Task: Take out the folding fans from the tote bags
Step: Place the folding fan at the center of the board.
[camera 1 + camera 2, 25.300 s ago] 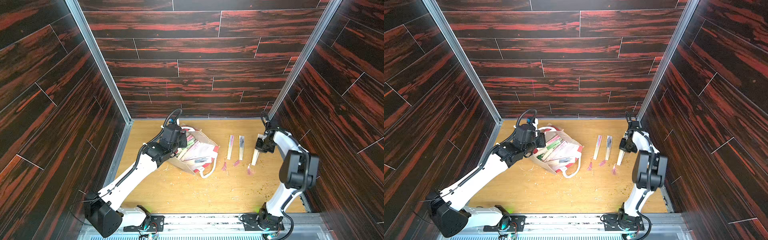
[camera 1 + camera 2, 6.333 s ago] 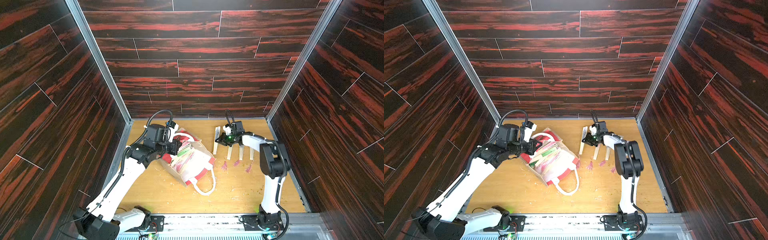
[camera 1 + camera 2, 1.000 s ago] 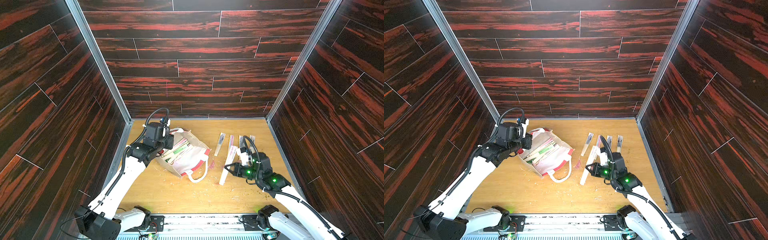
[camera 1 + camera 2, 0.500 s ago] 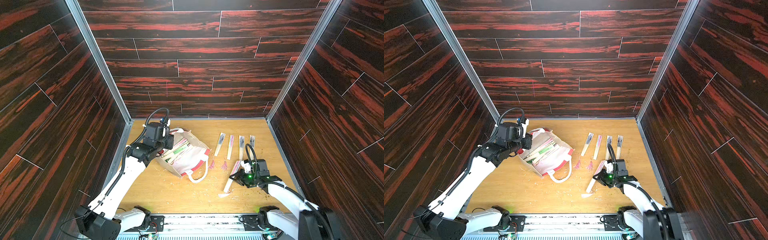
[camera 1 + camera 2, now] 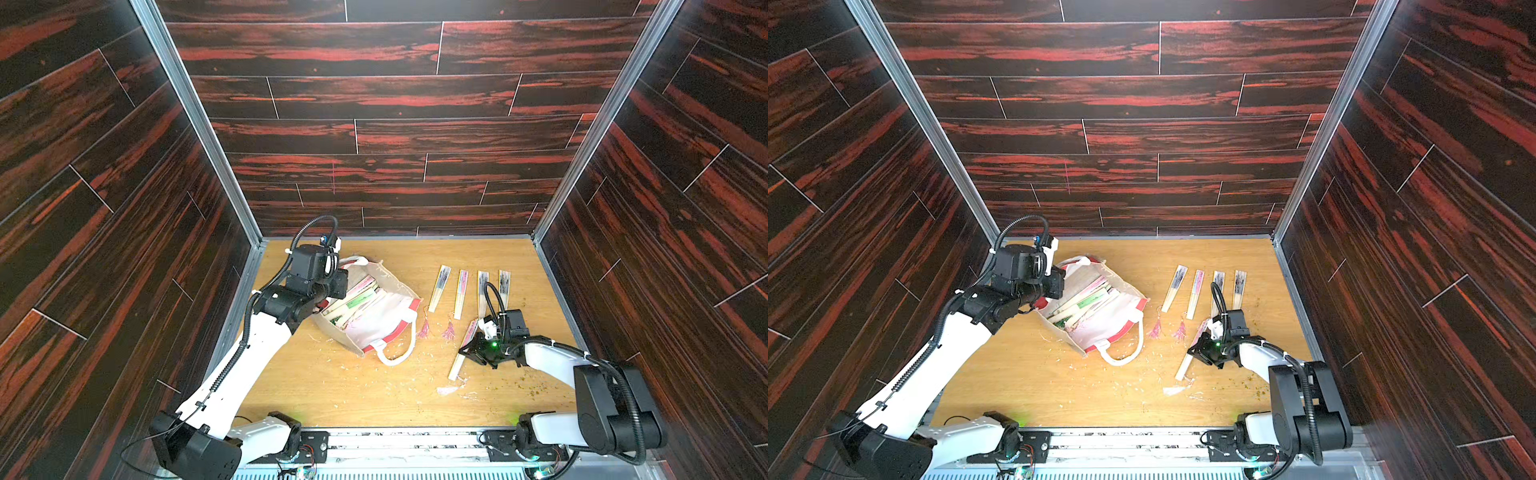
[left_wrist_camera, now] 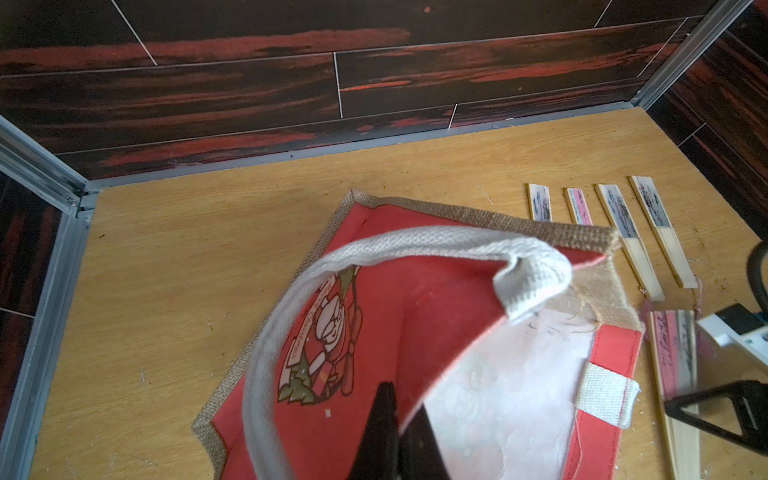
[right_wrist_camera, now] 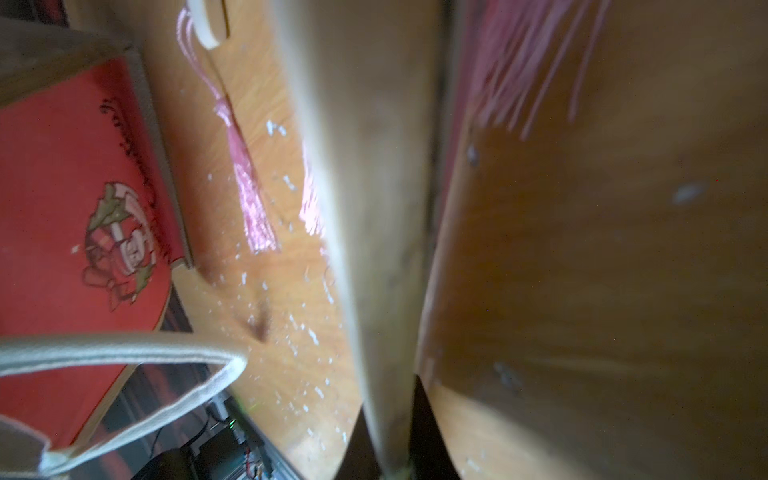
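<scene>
The tote bag (image 5: 386, 328) (image 5: 1108, 328) lies tipped on the wooden table left of centre, its mouth facing up. Several folding fans (image 5: 353, 301) (image 5: 1084, 303) lie packed inside it. My left gripper (image 6: 401, 419) is shut on the bag's wall (image 6: 449, 332), pinching it at the rim between the red outside and the white lining. My right gripper (image 5: 469, 353) (image 5: 1196, 351) (image 7: 392, 436) is shut on one folding fan (image 5: 459, 361) (image 7: 374, 208), low over the table right of the bag. That fan slants toward the front edge.
Several more fans (image 5: 469, 286) (image 5: 1208, 291) (image 6: 615, 224) lie side by side at the back right, with pink tassels (image 5: 436, 330) (image 7: 249, 208) near them. A whitish tuft (image 5: 446, 390) and small scraps litter the floor. Dark walls enclose three sides.
Over the last second my right gripper carried the fan a little toward the front edge. The left gripper and the bag stayed put.
</scene>
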Tool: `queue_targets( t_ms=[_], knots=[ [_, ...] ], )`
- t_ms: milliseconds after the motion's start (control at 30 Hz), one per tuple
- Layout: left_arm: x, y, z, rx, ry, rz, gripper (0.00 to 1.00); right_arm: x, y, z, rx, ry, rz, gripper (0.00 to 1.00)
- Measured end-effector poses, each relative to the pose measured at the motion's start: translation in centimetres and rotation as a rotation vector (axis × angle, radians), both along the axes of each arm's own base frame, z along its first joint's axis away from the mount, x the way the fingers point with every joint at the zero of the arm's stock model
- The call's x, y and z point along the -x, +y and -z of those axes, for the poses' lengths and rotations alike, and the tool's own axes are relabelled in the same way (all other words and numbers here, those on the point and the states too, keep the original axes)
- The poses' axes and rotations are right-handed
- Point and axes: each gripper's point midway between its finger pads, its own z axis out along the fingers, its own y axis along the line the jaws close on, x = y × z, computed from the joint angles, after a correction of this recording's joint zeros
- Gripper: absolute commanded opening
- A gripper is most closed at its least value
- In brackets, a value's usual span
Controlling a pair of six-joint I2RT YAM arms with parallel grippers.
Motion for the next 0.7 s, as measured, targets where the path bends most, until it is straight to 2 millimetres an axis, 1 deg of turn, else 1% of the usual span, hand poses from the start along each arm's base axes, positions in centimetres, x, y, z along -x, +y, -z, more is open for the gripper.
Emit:
queue_targets(
  t_ms=[33, 133, 233, 300, 400, 567, 633, 700],
  knots=[
    [0.0, -0.1, 0.0, 0.002, 0.001, 0.003, 0.0, 0.0, -0.1, 0.1, 0.009, 0.002, 0.004, 0.16],
    [0.2, -0.5, 0.0, 0.015, 0.006, 0.025, 0.0, 0.0, -0.6, 0.5, 0.034, 0.014, 0.022, 0.28],
    [0.3, -0.8, 0.0, 0.026, 0.009, 0.044, 0.0, -0.2, -0.7, 0.2, 0.031, 0.002, 0.03, 0.39],
    [0.4, -1.0, -0.1, 0.031, 0.01, 0.053, 0.0, -0.3, -0.9, 0.0, 0.043, -0.005, 0.041, 0.41],
    [0.5, -1.1, 0.0, 0.032, 0.011, 0.062, 0.0, -0.2, -1.8, -0.1, 0.092, -0.007, 0.073, 0.43],
    [0.8, -1.1, 0.1, 0.034, 0.013, 0.07, 0.0, 0.8, -4.0, -0.5, 0.202, 0.01, 0.139, 0.45],
    [0.9, -1.1, 0.1, 0.034, 0.011, 0.074, 0.0, 1.2, -4.6, -1.1, 0.23, 0.002, 0.157, 0.45],
    [1.0, -1.2, 0.0, 0.034, 0.008, 0.08, 0.0, 1.2, -5.0, -2.5, 0.245, -0.03, 0.17, 0.45]
  ],
)
